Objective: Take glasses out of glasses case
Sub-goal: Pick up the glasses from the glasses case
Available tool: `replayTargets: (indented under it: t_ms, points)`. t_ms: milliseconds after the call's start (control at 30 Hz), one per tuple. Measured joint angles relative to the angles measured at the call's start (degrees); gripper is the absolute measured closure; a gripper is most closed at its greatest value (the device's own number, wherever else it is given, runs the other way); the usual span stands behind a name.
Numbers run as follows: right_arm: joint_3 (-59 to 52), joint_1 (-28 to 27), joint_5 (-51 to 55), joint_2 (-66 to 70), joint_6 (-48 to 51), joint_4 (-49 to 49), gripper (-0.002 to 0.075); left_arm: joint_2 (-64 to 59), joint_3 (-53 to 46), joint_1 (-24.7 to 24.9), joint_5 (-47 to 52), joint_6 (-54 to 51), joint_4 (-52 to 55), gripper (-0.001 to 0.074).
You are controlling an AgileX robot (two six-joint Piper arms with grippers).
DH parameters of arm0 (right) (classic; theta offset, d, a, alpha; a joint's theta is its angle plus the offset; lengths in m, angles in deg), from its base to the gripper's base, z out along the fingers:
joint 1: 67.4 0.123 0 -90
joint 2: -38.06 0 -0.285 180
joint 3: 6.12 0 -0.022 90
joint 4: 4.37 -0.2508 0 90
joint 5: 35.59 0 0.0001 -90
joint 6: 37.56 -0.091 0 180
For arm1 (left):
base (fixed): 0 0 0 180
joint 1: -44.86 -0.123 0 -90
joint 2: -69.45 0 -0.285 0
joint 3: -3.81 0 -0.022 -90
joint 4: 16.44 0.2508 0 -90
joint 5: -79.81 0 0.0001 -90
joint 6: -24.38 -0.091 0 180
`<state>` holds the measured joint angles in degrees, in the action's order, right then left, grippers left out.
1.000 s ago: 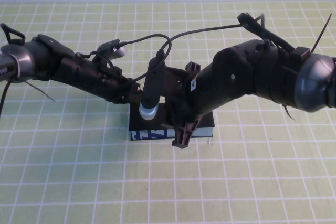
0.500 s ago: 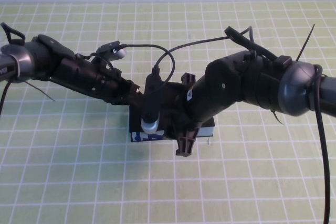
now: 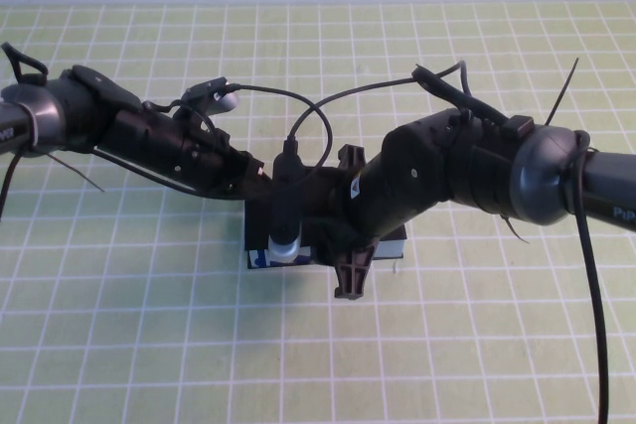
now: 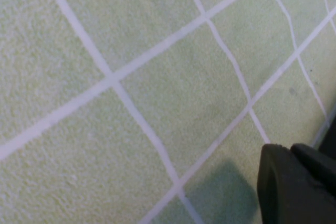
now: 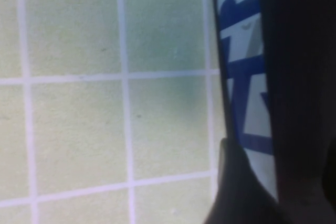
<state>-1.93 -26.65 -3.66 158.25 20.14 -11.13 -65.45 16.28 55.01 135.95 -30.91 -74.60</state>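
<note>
- Glasses cannot be made out in any view; whether they are in the case cannot be told.
- Case (image 3: 383, 242) is set on the mat (image 3: 149, 325) at mid-table, almost wholly covered by both arms; only its pale blue near side with blue lettering and parts of its black top at the left and right ends are seen.
- In the right wrist view the case (image 5: 244, 93) front with dark blue lettering is seen close up, beside green squares of the mat (image 5: 73, 129).
- Right gripper (image 3: 350, 267) is reached in from the right and hangs over the near edge of the case, one dark finger (image 3: 351, 275) pointing down past the front side; whether its jaws are apart or together cannot be told, and nothing is seen held.
- Left gripper (image 3: 253, 178) is reached in from the left, at the far left end of the case; its jaws are together.
- In the left wrist view the mat (image 4: 131, 77), two dark fingertips together and a black edge of the case are shown.
</note>
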Motion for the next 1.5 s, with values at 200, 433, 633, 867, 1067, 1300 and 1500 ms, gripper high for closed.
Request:
replayTargets:
  t_ms: [200, 433, 633, 867, 1067, 1300, 1500]
  points:
    - [0.0, 0.0, -1.15, 0.5, 0.1, 1.68, 0.0456, 0.0, 0.0, 0.0, 0.13, 0.09, 0.0, 0.0739]
    - [0.19, 0.0, -1.92, 1.12, 0.1, 2.44, 0.0496, 0.0, 0.0, 0.0, 0.22, 0.22, 0.0, 0.0739]
    - [0.24, 0.0, -2.16, 1.12, 0.23, 2.77, 0.0625, 0.0, 0.03, -0.09, 0.22, 0.22, 0.0, 0.0739]
    - [0.33, 0.1, -2.5, 1.01, -0.65, 3.36, 0.0668, 0.0, 0.35, -0.09, 0.0, 0.22, -0.11, 0.0739]
    - [0.21, 0.28, -2.5, -0.56, -3.25, 4.13, 0.0704, 0.2, 0.62, -0.32, 0.17, -0.25, -0.06, 0.0739]
    - [0.21, 0.28, -3.57, -1.99, -4.29, 4.4, 0.0724, 10.59, 0.2, -3.84, 2.83, -1.86, 0.68, 0.0739]
    - [0.21, 0.28, -4.39, -2.04, -6.48, 4.94, 0.0726, 24.93, -14.87, -4.67, 2.1, -20.4, -6.02, 0.0739]
